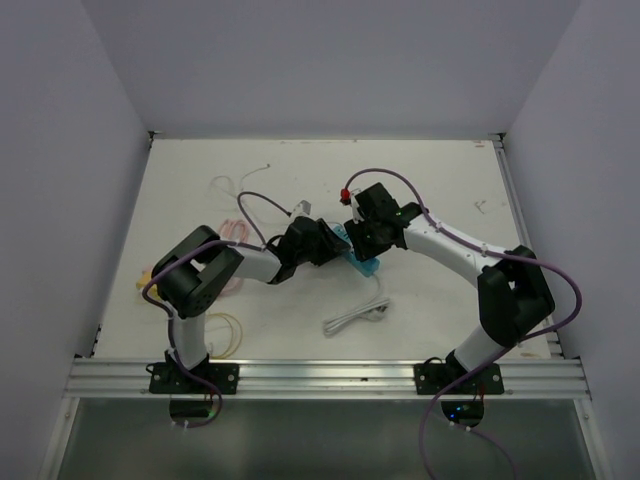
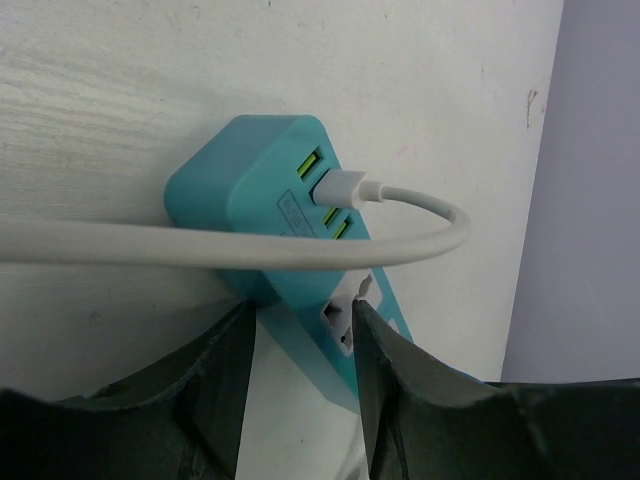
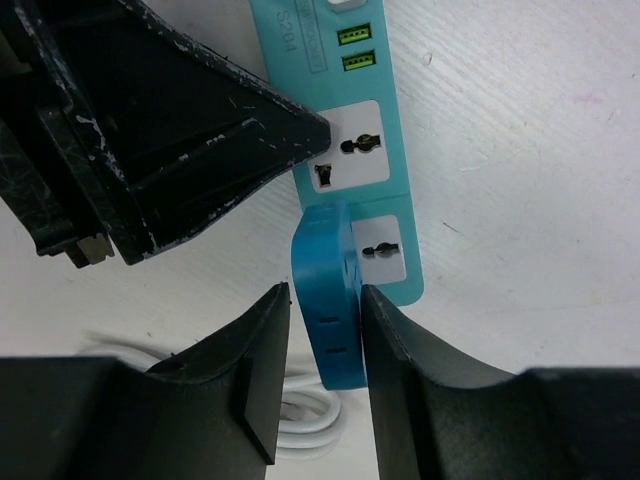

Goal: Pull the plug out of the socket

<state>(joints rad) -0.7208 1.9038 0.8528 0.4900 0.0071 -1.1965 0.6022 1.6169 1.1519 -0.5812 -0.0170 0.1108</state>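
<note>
The blue plug [image 3: 335, 300] is seen seated in the end socket of the teal power strip [image 2: 245, 190], which lies flat on the white desk [image 3: 520, 200]. The plug is between the two closing fingers of the right hand [image 3: 325, 295], one on each side. The strip is between the open fingers of the left hand [image 2: 305, 315] just beside the plug. A white USB cable [image 2: 420, 205] is plugged into the strip.

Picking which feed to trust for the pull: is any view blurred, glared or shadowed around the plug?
Right wrist view: plug and power strip sharp, evenly lit, no glare. Left wrist view: strip in focus, near jaws dark and soft, mild shadow on the table beside it. Top view: even light, strip mostly covered.
</note>
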